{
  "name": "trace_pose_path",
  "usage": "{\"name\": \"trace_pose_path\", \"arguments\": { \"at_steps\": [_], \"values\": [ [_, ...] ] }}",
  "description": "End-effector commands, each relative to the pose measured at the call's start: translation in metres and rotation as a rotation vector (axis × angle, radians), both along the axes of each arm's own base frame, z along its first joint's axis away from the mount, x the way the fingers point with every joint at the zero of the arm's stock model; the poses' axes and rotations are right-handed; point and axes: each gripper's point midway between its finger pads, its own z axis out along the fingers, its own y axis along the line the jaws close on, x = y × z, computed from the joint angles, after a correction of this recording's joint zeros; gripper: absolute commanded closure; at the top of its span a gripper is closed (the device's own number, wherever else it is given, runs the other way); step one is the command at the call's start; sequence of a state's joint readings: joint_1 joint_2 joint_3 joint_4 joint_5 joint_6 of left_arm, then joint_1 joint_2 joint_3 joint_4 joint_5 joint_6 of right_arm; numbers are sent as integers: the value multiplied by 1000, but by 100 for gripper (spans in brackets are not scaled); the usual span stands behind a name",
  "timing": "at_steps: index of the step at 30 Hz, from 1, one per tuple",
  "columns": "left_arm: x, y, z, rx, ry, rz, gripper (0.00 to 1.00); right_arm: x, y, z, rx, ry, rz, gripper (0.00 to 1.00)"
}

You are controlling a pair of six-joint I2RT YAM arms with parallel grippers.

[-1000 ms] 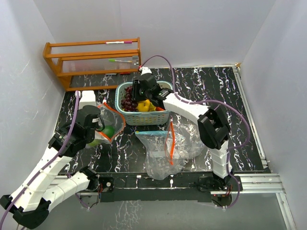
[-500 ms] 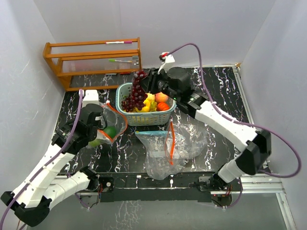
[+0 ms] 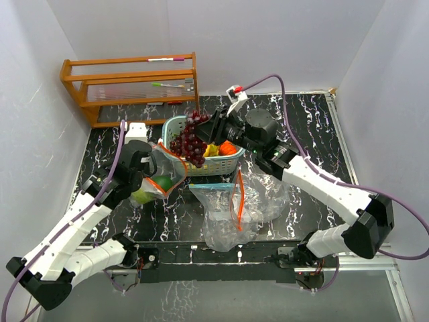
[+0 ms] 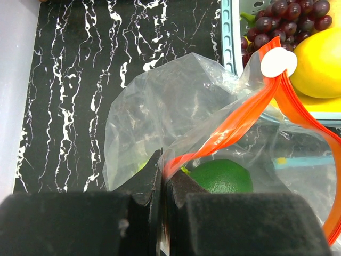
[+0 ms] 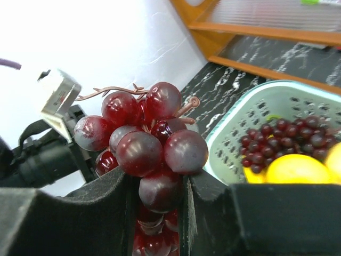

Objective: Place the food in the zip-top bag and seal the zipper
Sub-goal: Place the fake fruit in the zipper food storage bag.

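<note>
Landmark: teal basket, mid-table, everything below is placed off it.
Right gripper: fingers clamped on a grape bunch, gripping it near the top, with more grapes hanging below the fingers.
Grape bunch place: in the air over the basket's left half, not touching the basket. Its lower end is just beside the bag mouth in the top view.
Left gripper: pinched tight on the orange zipper strip of the zip-top bag, left of the basket.
Zip-top bag: held up off the table with its mouth gaping toward the basket. The white slider end lies against the basket's left rim.
In the bag: a dark green fruit sits low. A lime-green fruit shows at the bag's bottom, on the side away from the basket.
In the basket: a second grape bunch, a yellow fruit and an orange fruit.
In the way: the zipper strip loops across the bag mouth. The basket's left wall stands right against the bag. The right arm reaches across the basket's near right side.
Second bag: clear and crumpled, with an upright orange strip. It lies on the table just in front of the basket.
Wooden rack: behind and left of the basket, against the wall, with two markers on it.
Table: black with marbled white veins.
</note>
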State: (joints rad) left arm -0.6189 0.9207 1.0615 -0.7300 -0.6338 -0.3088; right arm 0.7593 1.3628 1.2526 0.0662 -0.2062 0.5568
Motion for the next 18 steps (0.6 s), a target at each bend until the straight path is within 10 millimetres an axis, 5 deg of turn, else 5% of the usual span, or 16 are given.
{"name": "trace_pose_path", "arguments": {
  "at_steps": [1, 10, 18],
  "values": [
    [6, -7, 13, -45, -40, -6, 100, -36, 19, 66, 221, -122, 107, 79],
    [6, -12, 17, -74, -45, -23, 100, -54, 54, 60, 296, -164, 22, 79],
    [3, -14, 31, -113, -68, -38, 100, -38, 79, -10, 173, -124, -115, 80]
  ]
}}
